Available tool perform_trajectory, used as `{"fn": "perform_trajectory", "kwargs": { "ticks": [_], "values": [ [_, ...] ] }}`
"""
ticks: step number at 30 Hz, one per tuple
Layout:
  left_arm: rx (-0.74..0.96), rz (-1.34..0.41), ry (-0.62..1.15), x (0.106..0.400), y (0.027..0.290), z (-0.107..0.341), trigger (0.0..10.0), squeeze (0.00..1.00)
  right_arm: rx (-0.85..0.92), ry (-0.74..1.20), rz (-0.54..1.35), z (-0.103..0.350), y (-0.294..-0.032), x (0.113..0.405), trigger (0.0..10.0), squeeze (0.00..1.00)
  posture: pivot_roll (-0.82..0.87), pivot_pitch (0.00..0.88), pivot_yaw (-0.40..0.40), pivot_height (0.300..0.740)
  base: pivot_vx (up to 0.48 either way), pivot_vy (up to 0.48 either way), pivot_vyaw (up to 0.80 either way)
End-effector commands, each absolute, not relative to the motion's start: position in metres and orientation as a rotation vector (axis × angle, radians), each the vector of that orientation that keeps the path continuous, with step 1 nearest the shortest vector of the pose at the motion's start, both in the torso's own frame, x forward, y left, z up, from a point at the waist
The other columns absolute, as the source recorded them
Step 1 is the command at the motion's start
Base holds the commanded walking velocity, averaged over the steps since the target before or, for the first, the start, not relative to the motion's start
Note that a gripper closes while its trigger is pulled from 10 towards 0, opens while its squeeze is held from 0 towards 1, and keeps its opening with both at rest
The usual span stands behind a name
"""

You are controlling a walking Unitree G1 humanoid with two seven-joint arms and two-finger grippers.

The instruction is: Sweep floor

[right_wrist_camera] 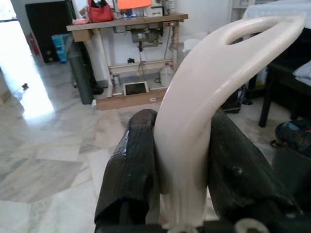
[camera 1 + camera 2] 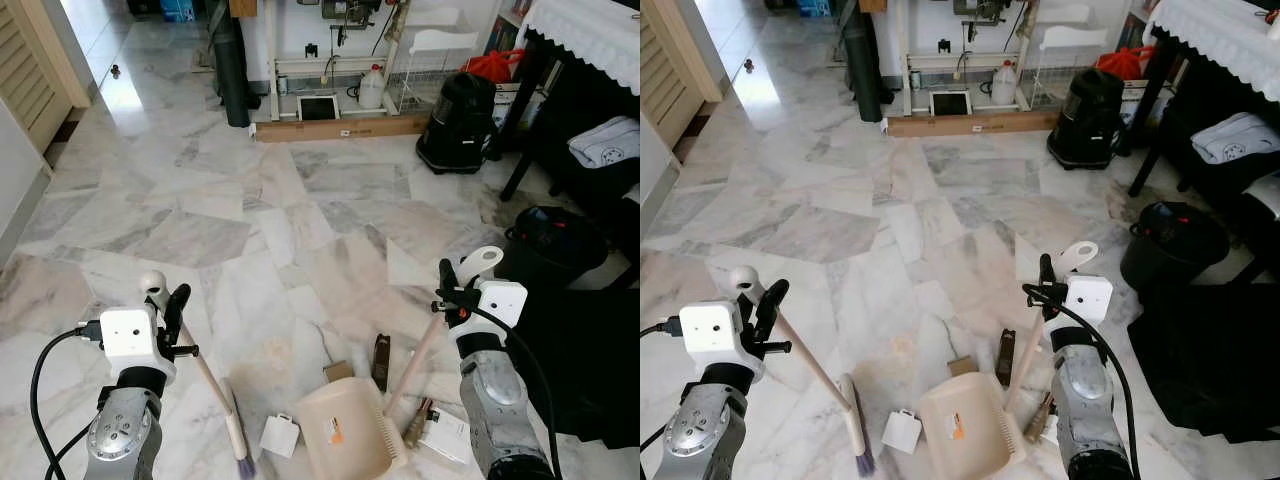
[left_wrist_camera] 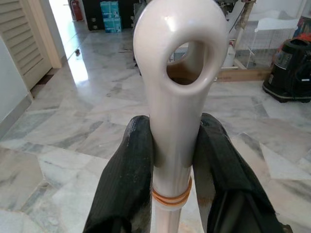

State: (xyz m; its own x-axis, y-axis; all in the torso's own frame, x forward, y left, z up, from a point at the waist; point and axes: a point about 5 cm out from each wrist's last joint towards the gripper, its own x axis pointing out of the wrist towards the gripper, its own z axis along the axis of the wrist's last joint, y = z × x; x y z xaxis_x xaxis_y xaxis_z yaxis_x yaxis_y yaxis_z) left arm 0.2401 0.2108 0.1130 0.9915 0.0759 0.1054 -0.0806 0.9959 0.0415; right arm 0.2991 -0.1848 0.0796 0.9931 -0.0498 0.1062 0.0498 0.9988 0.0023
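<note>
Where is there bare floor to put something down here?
The marble floor lies bare between the wooden plank and the grippers. It is crowded around the dustpan, with the broom and scattered litter alongside.

One broom (image 2: 215, 395), one dustpan (image 2: 345, 432), two black vacuum cleaners (image 2: 458, 122), and several litter scraps (image 2: 380, 362).

L hand (image 2: 168, 305) & R hand (image 2: 447, 290) raised, fingers clamped tight.
</note>
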Motion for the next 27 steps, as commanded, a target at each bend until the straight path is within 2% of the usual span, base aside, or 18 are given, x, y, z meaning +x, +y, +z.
{"fn": "perform_trajectory", "kwargs": {
  "ticks": [1, 15, 27],
  "values": [
    [0.05, 0.065, -0.128, 0.243, 0.21, 0.12, 10.0, 0.0, -0.017, -0.137, -0.068, 0.084, -0.188, 0.299, 10.0, 0.0, 0.01, 0.125, -0.001, 0.74, 0.0, 0.0, 0.0],
    [0.045, 0.015, -0.104, 0.245, 0.206, 0.116, 10.0, 0.0, -0.002, 0.047, 0.029, 0.061, -0.184, 0.297, 10.0, 0.0, 0.01, 0.121, -0.001, 0.74, 0.0, 0.0, 0.0],
    [0.041, -0.009, -0.101, 0.247, 0.203, 0.115, 10.0, 0.0, 0.004, 0.159, 0.32, 0.053, -0.168, 0.292, 10.0, 0.0, 0.0, 0.118, -0.006, 0.74, 0.0, 0.0, 0.0]
  ]
}}
